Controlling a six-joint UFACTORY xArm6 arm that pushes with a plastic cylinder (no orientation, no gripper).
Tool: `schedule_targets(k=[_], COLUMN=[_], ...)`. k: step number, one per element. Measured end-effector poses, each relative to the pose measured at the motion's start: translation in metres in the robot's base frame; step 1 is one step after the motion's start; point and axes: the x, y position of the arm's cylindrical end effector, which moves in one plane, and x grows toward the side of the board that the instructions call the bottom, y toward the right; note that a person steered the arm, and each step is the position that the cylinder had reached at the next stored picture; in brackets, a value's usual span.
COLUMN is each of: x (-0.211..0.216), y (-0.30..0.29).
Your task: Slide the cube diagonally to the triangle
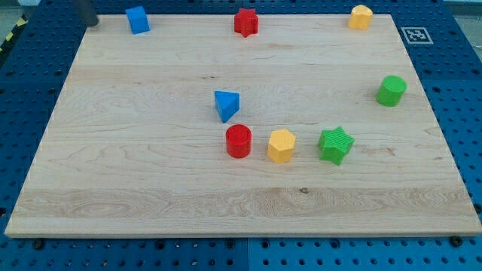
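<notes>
Nearest the view's bottom lies a broad stretch of the pale wooden board [151, 203], which rests on a blue perforated table [452, 113]. Just above that stretch, a row of three blocks runs across the middle: a red cylinder [239, 141], a yellow hexagonal block [282, 145] close to its right, and a green star-shaped block [335, 145] further right, all three standing apart from one another. Just above and slightly left of the red cylinder sits the blue triangle [227, 105], near the cylinder but not touching it. Out toward the view's right edge, a little higher than the triangle, a green cylinder [391, 90] stands alone. Along the far edge of the board, at the view's top, three more blocks are spread out: the blue cube [138, 19] toward the left, a red star-shaped block [245, 22] near the centre, and a yellow block [361, 16] toward the right, whose exact shape is hard to make out. The cube is well apart from the triangle, lying up and to the left of it along a diagonal. At the very top left, just left of the cube, the gripper's dark end [88, 10] enters the frame, and its tip [92, 22] appears to sit at the board's far corner, near the cube but not touching it. Only this end of the gripper shows, so whether it is open or closed can't be seen. A black-and-white marker tag [416, 35] lies on the table beyond the board's top right corner.
</notes>
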Motion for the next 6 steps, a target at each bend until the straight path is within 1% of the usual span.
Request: schedule_targets(k=[2, 4, 6], x=[-0.002, -0.002, -0.001], y=[0.005, 0.051, 0.07])
